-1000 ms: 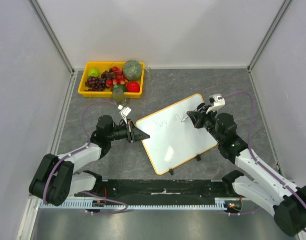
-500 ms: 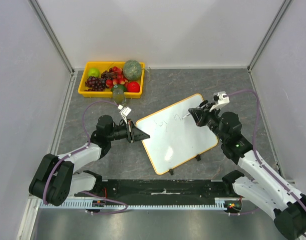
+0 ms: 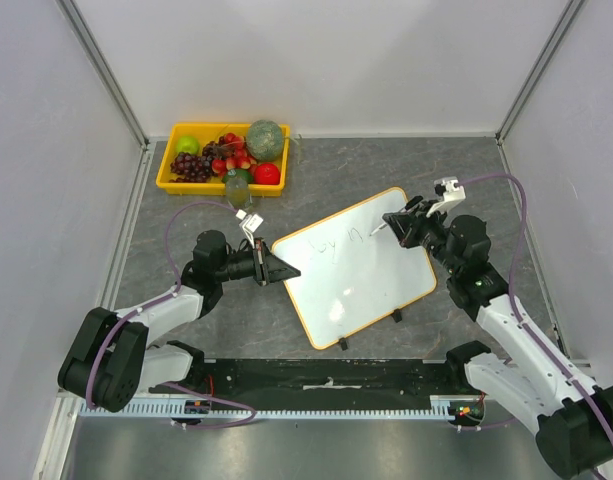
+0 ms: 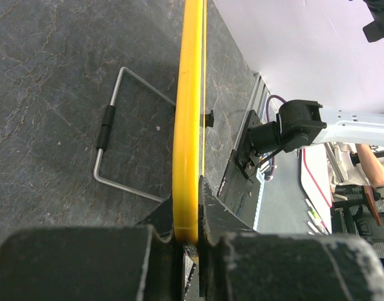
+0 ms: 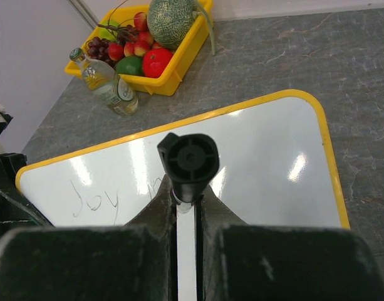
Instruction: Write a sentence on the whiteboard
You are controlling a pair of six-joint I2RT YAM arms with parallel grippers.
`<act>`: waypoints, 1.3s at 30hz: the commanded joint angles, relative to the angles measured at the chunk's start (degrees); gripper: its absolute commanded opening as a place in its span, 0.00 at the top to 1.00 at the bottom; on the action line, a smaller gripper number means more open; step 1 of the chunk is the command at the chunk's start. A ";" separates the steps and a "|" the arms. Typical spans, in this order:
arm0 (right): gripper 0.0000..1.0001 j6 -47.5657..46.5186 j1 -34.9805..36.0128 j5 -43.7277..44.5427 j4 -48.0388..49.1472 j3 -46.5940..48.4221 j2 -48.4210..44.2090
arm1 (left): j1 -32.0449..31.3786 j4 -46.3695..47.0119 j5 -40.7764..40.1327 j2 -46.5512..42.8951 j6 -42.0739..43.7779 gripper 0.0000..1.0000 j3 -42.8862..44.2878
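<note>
We found the whiteboard (image 3: 356, 265) set askew on the bench (image 3: 466, 170), writing face up. A wire stand (image 4: 107, 128) showed beneath it in the left wrist view, so it appeared to be propped rather than lying flat.

The left hand (image 3: 279, 270) was at the board's left corner, its fingers pressed together on the yellow frame and pinching that edge. The right hand (image 3: 401, 228) was over the board's far right portion, pinching a marker (image 5: 187, 158) with the tip pointed down at the white face. No view let us confirm whether the tip was touching the surface.

The sentence (image 5: 94, 200) was incomplete. "Joy" stood near the board's far edge, toward its left corner, with a stroke or two of a following word to its right, close under the marker. The rest of the board bore no writing. We judged the task to be in its early part, with the second word as the step in hand.

A fruit tray (image 3: 169, 183) and a bottle (image 5: 107, 84) stood beyond the board's far left corner, apart from it.

Recommendations for this step:
- Use light, even pressure, since a propped board may flex or shift under the tip.
- Keep a firm pinch at the left corner throughout each stroke.
- Set the letters level with "Joy" and parallel to the board's far edge.
- Lift the tip clear between strokes.
- Leave the board's near half free for a second line.
</note>
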 commanded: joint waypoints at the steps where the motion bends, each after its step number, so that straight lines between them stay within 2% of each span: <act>1: 1.00 -0.39 -0.32 -3.33 0.12 2.30 -1.97 | -1.73 -3.74 3.68 0.56 12.82 0.98 -2.67; 12: 1.00 -3.02 0.64 -3.51 -4.62 0.19 -6.36 | -1.82 -3.66 3.59 0.38 12.73 0.98 -2.85; 25: 1.00 -5.22 15.84 8.35 -6.21 -2.00 -7.59 | -1.73 -3.48 3.42 0.55 12.65 0.98 -2.85; 39: 1.00 -6.98 27.88 13.45 -1.73 -3.23 -8.03 | -1.73 -3.48 3.42 0.73 12.56 0.98 -2.67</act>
